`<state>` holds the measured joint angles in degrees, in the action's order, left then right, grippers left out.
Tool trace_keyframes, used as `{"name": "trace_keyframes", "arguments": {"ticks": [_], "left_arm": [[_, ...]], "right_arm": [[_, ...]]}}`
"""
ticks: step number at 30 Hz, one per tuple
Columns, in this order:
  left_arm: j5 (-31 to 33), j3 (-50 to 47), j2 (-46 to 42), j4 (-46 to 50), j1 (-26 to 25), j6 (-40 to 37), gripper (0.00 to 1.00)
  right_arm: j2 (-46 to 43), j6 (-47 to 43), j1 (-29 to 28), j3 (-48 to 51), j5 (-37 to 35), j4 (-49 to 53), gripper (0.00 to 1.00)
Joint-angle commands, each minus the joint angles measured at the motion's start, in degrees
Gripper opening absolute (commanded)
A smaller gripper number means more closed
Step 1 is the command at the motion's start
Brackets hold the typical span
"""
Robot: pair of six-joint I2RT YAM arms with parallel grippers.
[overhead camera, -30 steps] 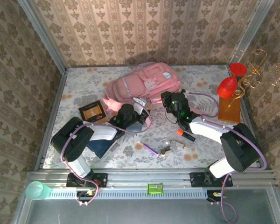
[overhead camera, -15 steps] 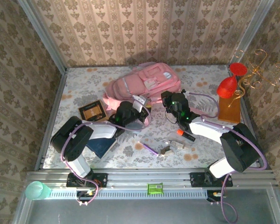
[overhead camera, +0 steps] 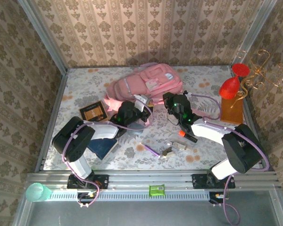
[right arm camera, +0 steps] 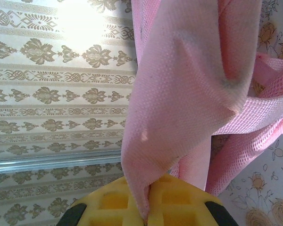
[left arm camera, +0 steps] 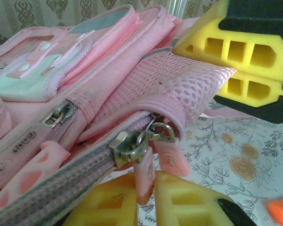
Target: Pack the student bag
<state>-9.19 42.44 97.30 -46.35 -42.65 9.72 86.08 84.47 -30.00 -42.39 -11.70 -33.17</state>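
The student bag (overhead camera: 144, 84) lies on its side at the back middle of the table, pink with light patches. My left gripper (overhead camera: 141, 104) is at its near edge, and in the left wrist view its yellow fingers (left arm camera: 108, 207) are part open around a pink zipper pull (left arm camera: 142, 172) hanging from the metal slider (left arm camera: 128, 146). A second pink pull (left arm camera: 173, 157) hangs free beside it. My right gripper (overhead camera: 170, 100) holds the bag's right corner. It is shut (right arm camera: 148, 209) on a fold of pink bag fabric (right arm camera: 179, 94), and its fingers (left arm camera: 236, 52) pinch the smooth cloth there.
On the table lie a brown notebook (overhead camera: 93, 112), a dark blue book (overhead camera: 101, 147), a purple pen (overhead camera: 151, 149), an orange-and-black marker (overhead camera: 187, 136) and a small metal clip (overhead camera: 169, 151). A wooden block (overhead camera: 232, 110) with red glasses (overhead camera: 230, 87) stands at the right edge.
My left gripper has risen a little, with the zipper pull between its fingers. The right arm has barely moved.
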Motion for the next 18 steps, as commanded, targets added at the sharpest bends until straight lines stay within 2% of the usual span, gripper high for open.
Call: {"name": "trace_keyframes", "arguments": {"ticks": [1, 3, 7, 17, 18], "left_arm": [[1.2, 1.8, 0.4, -4.2, 0.8, 2.5, 0.19], [1.4, 1.8, 0.7, -4.3, 1.0, 3.5, 0.24], [2.1, 1.9, 1.1, -4.4, 1.1, 4.4, 0.24], [3.2, -0.3, 0.8, -6.5, 1.8, 5.4, 0.0], [3.4, -1.0, 0.4, -6.7, 1.8, 5.7, 0.0]], "right_arm": [[0.1, 1.2, -0.9, 0.8, -1.0, -4.5, 0.0], [0.4, 1.4, -1.0, 1.0, -1.0, -4.8, 0.0], [0.7, 1.5, -0.9, 1.1, -0.8, -5.0, 0.0], [0.5, 0.3, -0.8, 2.0, -2.7, -4.1, 0.0], [0.5, 0.1, -0.8, 2.2, -3.1, -3.9, 0.0]]}}
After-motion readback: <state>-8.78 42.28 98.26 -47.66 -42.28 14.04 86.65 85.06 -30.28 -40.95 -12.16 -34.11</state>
